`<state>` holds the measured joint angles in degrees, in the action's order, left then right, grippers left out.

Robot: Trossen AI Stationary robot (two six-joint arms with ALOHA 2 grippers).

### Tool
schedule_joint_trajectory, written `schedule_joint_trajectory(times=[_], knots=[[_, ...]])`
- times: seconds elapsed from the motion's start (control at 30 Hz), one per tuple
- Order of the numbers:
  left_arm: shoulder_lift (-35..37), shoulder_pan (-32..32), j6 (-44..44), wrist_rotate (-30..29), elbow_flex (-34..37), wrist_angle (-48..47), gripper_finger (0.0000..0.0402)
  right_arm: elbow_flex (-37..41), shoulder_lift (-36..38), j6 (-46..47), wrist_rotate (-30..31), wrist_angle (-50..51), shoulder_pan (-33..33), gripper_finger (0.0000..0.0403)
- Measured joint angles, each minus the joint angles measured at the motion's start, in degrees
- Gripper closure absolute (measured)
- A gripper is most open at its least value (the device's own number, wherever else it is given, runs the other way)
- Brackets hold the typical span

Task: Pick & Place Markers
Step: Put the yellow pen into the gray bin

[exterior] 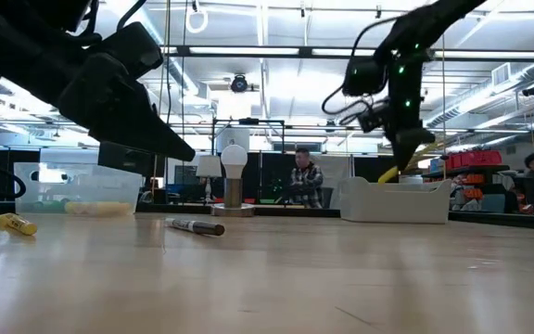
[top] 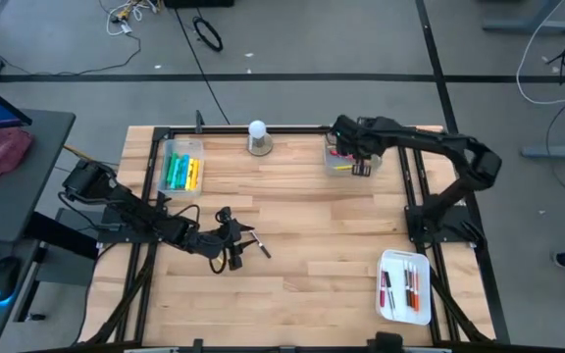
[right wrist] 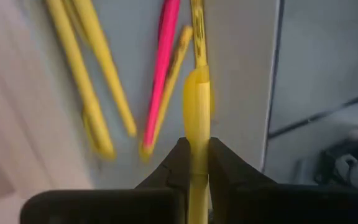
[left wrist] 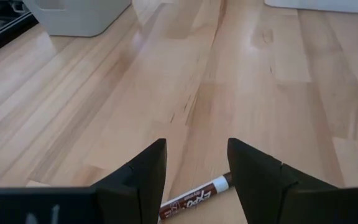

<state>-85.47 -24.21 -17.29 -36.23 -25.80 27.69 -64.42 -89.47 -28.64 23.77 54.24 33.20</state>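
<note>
My right gripper is over the far right tray and shut on a yellow marker. In that tray lie yellow markers and a pink one. A brown marker lies flat on the table, also seen in the high view. My left gripper hovers open just over it, a finger on either side, touching nothing. The far left tray holds yellow and green markers. My right gripper pinches the yellow marker's shaft between its two fingers, which lie along the marker. It comes from above, slanting down. The marker's free end sticks out below the fingertips, tilted, just above the tray's rim.
A white bulb on a round base stands at the far edge between the two far trays. A white tray with red and orange markers lies near right. A loose yellow marker lies on the table by the left arm.
</note>
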Motion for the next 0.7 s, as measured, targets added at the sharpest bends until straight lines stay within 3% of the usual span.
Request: schedule_joint_trajectory(times=[0.43, 0.7], knots=[[0.0, 1.7, 0.1, 0.0, 0.0, 0.1, 0.0223, -0.1, -8.4, -11.6, -13.2, -13.8, 3.2, 0.0366], [0.0, 1.6, 0.6, 0.0, 0.0, 0.2, 0.0223, -0.1, -9.3, -10.8, -14.1, -15.1, 3.3, 0.0315]])
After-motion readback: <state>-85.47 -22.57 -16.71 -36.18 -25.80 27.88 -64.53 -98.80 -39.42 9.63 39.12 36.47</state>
